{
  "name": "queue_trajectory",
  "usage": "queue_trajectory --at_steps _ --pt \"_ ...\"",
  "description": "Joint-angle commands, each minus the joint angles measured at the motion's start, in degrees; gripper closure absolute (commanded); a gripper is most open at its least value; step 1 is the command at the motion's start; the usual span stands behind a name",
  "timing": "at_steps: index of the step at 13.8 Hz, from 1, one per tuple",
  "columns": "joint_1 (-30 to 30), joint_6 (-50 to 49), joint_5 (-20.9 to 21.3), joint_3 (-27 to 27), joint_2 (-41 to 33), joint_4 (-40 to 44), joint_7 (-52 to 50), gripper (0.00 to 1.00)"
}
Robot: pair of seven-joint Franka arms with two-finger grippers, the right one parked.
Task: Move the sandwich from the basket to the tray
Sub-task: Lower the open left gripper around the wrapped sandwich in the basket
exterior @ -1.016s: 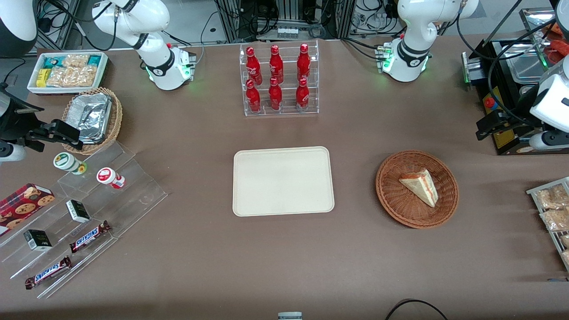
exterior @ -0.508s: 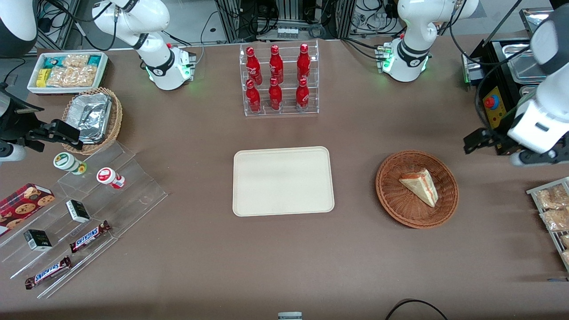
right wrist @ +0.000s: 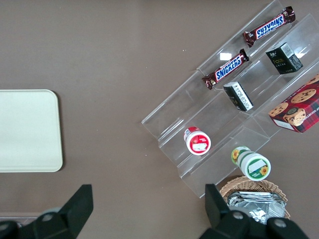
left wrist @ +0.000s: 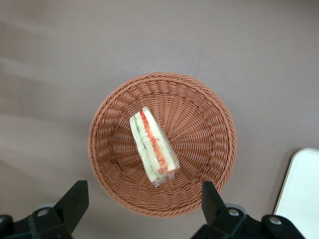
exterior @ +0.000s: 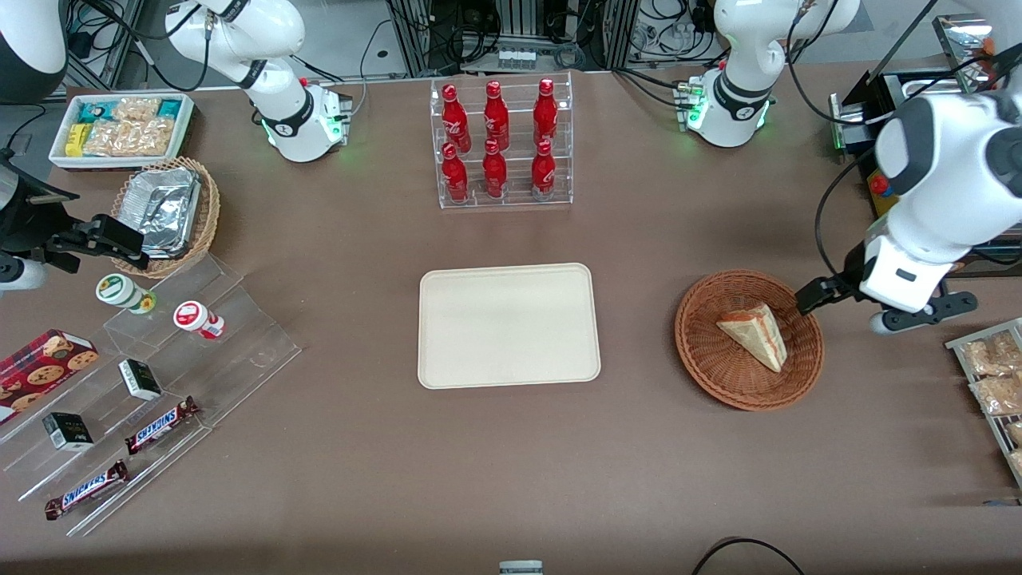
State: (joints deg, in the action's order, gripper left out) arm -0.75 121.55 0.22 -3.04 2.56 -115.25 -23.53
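The sandwich lies on its side in the basket, filling edge showing in the wrist view. The gripper hangs above the basket's rim on the working arm's side, jaws spread wide, touching nothing. The tray sits well apart from the basket, toward the middle of the table.

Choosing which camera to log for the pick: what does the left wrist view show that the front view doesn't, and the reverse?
Only the left wrist view shows the open gripper fingers straddling the wedge sandwich's red and green filling edge.

Only the front view shows the whole cream rectangular tray and the red bottles in a clear rack.

Both show the round reddish-brown wicker basket holding the sandwich.
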Motion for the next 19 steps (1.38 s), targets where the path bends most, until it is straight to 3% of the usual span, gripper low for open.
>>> queue_trajectory --at_steps 1,4,19 --pt "0.1 7.9 0.3 -2.0 -1.2 -6.1 -12.0 0.0" --pt "0.1 15.3 0.3 -2.1 -0.5 -11.4 -15.8 0.0" --pt "0.5 22.5 0.4 -2.0 10.8 -13.4 -16.1 0.0"
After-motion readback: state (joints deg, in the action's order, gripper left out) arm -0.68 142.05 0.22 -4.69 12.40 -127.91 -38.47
